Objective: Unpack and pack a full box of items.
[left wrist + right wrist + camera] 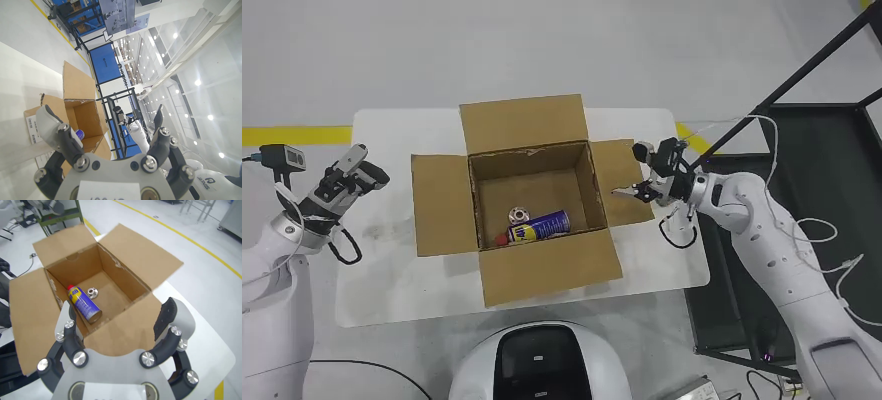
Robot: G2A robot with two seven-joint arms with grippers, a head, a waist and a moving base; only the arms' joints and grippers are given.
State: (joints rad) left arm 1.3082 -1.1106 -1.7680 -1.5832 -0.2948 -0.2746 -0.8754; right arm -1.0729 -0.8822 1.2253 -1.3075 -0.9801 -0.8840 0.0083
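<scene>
An open cardboard box (532, 165) stands mid-table with all flaps folded out. Inside lie a blue and yellow spray can (539, 228) with a red cap and a small silver metal fitting (516, 213). The right wrist view shows the spray can (84, 305) on its side beside the fitting (92, 293). My right gripper (642, 172) hovers open over the box's right flap, holding nothing. My left gripper (360, 172) is open and empty above the table's left part, away from the box (83, 117).
The white table (382, 290) has bare room to the left of the box and along its front edge. A black metal frame (802, 80) stands just off the table's right side. A yellow floor line (292, 135) runs behind the table.
</scene>
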